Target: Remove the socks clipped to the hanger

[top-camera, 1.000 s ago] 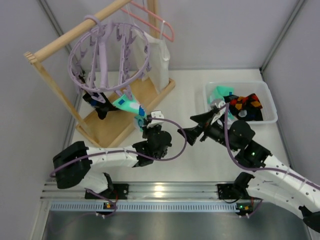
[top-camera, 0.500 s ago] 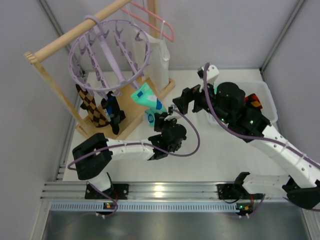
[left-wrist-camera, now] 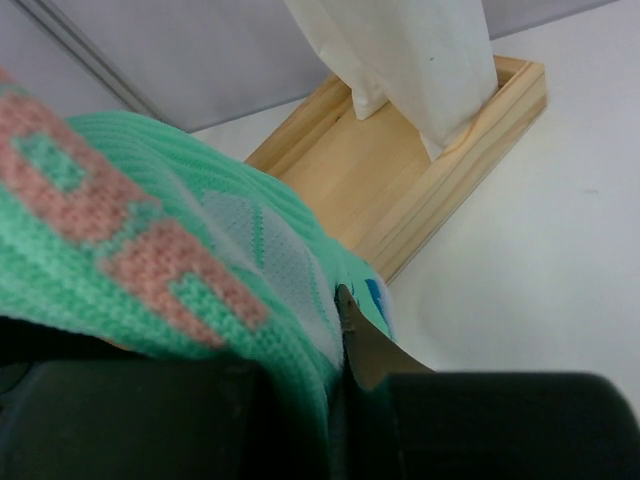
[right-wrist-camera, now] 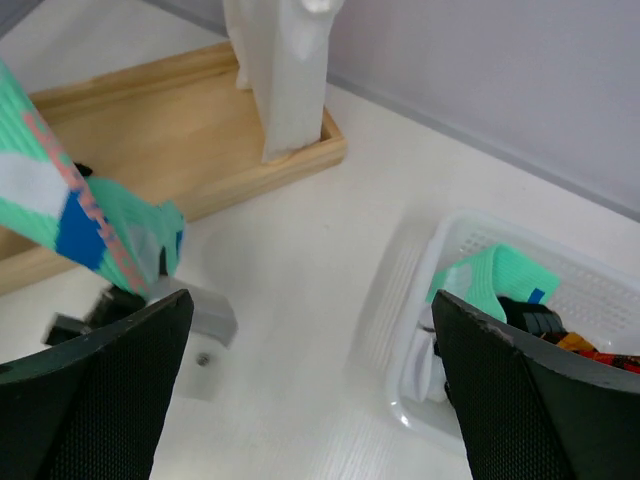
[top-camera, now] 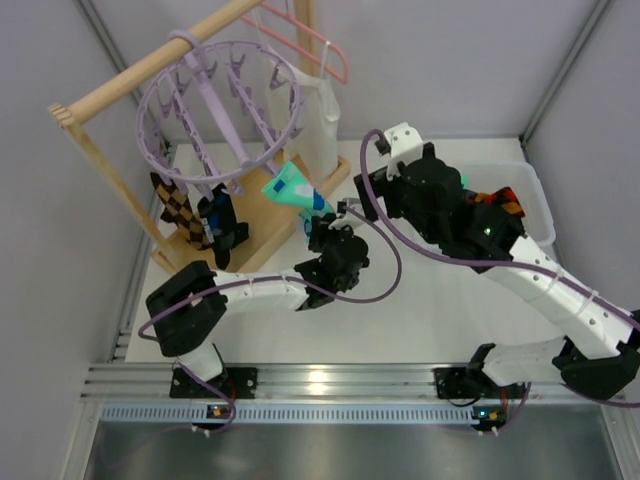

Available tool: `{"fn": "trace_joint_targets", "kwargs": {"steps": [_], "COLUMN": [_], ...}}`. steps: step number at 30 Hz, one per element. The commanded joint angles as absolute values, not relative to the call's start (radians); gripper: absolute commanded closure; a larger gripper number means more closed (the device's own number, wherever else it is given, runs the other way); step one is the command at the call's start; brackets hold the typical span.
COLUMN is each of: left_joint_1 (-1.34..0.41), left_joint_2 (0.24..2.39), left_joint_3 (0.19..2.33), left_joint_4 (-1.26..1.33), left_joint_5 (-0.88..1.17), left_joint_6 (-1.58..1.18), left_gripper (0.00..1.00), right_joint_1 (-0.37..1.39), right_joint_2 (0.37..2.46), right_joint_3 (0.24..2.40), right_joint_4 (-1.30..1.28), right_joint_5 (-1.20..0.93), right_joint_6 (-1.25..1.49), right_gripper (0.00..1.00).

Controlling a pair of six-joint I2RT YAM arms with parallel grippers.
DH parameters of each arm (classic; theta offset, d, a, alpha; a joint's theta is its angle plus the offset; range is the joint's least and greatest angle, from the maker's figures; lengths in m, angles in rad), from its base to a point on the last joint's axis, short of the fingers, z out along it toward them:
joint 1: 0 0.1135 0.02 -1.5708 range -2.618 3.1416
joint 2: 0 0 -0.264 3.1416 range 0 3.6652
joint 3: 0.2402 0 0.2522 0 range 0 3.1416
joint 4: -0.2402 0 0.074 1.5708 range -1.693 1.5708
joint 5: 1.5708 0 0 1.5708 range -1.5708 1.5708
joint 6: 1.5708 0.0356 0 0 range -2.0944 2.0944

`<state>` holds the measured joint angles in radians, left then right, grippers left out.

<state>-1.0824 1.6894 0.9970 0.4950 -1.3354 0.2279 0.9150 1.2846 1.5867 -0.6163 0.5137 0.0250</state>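
While the left end effector (top-camera: 318,226) pinches a ribbed mint-green knit sock (left-wrist-camera: 150,240), the right end effector (right-wrist-camera: 310,385) gapes wide

In the top view the right arm (top-camera: 450,215) covers most of the white bin (top-camera: 538,195), so its contents barely show. In the left wrist view the mint sock (left-wrist-camera: 150,230) is blurred, runs off the left edge and hides only a little of the left gripper (left-wrist-camera: 345,345). The white cloth (left-wrist-camera: 400,60) is cut off at the upper edge.
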Motion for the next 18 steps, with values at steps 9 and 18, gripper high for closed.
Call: {"fn": "trace_joint_targets", "kwargs": {"steps": [9,18], "left_joint_1": [-1.054,-1.063], "left_joint_2": [1.649,1.782], "left_joint_3": [0.994,1.065], "left_joint_4": [0.488,0.488], "left_joint_5": [-1.265,-1.269], "left_joint_6": [0.276,0.308], "left_gripper": [1.00,1.00], "right_joint_1": [0.911,0.861], "right_joint_2": [1.021,1.256], "right_joint_3": [1.273,1.683], "right_joint_4": [-0.528,-0.667], "right_joint_5": [0.608,0.849], "right_joint_6": [0.089,0.009], "right_gripper": [0.01,0.00]}}
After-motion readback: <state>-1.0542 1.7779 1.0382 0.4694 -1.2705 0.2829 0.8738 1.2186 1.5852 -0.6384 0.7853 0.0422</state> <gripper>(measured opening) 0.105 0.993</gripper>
